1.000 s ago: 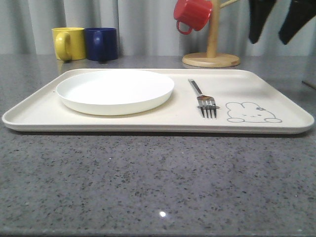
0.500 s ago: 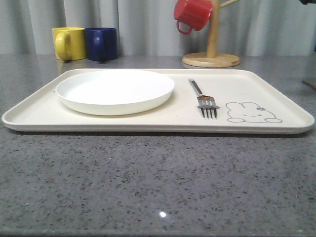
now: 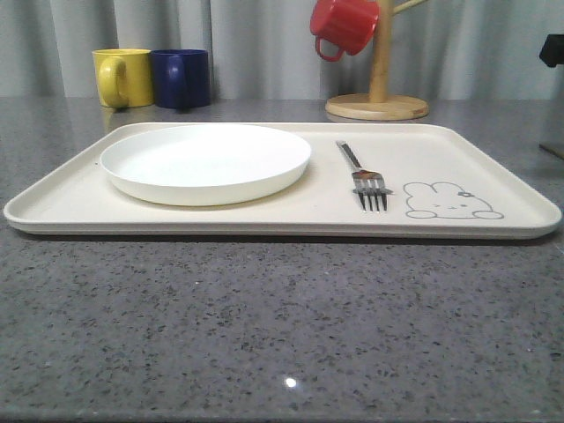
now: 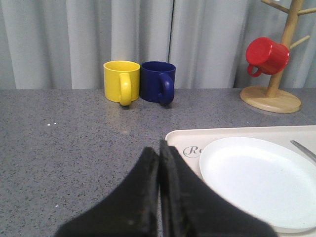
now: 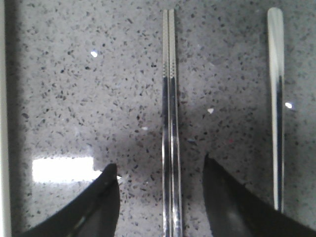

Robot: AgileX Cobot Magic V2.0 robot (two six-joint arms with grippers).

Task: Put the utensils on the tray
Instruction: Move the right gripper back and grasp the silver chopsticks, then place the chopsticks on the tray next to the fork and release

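A cream rectangular tray [image 3: 264, 216] w/ rounded corners and a low rim lies on a grey speckled countertop [image 3: 282, 335], seen from the front. On the tray's left half sits a round white plate [image 3: 205, 161]. To the right of the plate, apart from it, lies a silver fork [image 3: 361, 176] w/ 4 tines pointing toward the camera. Just right of the tines is a grey rabbit drawing [image 3: 451, 202] printed on the tray.

Behind the tray, at back left, a yellow mug [image 3: 122, 77] and a blue mug [image 3: 181, 77] stand side by side, touching or nearly so. At back right a red mug [image 3: 344, 25] hangs from a wooden mug stand [image 3: 379, 97] w/ a round base.

Left wrist view: the left gripper [image 4: 159, 163] has its 2 black fingers pressed together, nothing between them. It hovers high over the countertop, pointing level, well back from the tray.

Right wrist view: the right gripper [image 5: 160, 173] has its fingers spread wide apart, straddling a pair of flat metal chopsticks [image 5: 170, 123] lying together on the countertop, off the tray. Whether the fingers touch the surface can't be told. Beside the chopsticks and parallel, apart from them, lies a shiny metal handle, likely the spoon [image 5: 276, 98]; its bowl is out of frame.
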